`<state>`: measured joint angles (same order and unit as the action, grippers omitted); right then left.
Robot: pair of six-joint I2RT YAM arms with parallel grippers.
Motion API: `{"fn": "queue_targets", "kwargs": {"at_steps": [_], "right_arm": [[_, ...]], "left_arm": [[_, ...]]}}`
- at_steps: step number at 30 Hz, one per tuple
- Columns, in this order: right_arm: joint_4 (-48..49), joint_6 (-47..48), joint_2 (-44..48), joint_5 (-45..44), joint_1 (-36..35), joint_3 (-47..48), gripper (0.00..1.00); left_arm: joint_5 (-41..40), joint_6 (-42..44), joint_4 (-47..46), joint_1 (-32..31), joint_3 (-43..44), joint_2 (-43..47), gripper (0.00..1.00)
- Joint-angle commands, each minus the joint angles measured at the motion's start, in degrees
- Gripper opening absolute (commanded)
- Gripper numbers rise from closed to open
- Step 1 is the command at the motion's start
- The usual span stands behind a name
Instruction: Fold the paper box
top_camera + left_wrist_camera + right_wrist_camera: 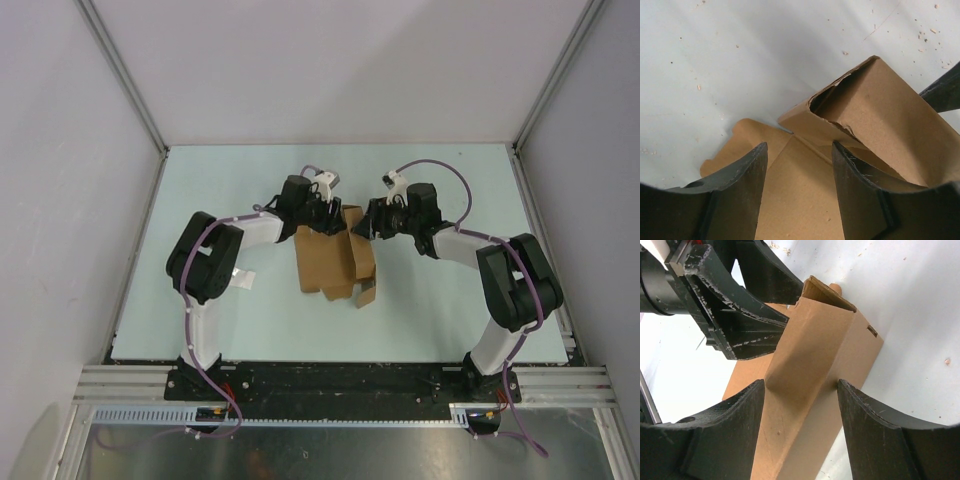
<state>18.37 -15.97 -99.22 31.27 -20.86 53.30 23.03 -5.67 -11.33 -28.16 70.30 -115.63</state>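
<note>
The box (325, 265) is plain brown card, lying near the middle of the table (250, 180) between the two grippers, partly folded, with one panel raised along its right side.

From above, the left gripper (328, 213) is at the box's far edge and the right gripper (363, 230) at its raised right panel; the jaws are too small there to read.

The left wrist view shows the left gripper (800, 145) with jaws spread, holding nothing, and flat card below the gap. Only this view shows the raised panel as a hollow fold with a ragged, torn mouth (832, 92).

The right wrist view shows the right gripper (801, 382) with jaws wide, straddling that fold, whose sides reach both fingertips. I cannot tell if they squeeze it. Only here does a small slot (872, 331) in the fold's side show, with the left gripper (790, 305) just beyond the fold.
</note>
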Motion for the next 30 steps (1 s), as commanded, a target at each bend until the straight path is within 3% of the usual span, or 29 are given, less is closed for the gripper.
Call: {"fn": "queue_targets", "kwargs": {"at_steps": [1, 13, 30], "right_arm": [[2.20, -0.38, -0.36, 1.52, 0.30, 1.90, 0.65], [1.67, 0.23, -1.06, 1.69, 0.21, 1.90, 0.64], [1.93, 0.50, -1.50, 2.22, 0.38, 1.90, 0.64]], "left_arm": [[-0.88, -1.18, -0.88, -0.31, 2.65, -0.65, 0.59], [-5.71, -8.56, -4.04, -1.54, 1.42, -0.73, 0.61], [-4.22, -15.24, -9.85, -1.90, -0.25, -3.54, 0.61]]}}
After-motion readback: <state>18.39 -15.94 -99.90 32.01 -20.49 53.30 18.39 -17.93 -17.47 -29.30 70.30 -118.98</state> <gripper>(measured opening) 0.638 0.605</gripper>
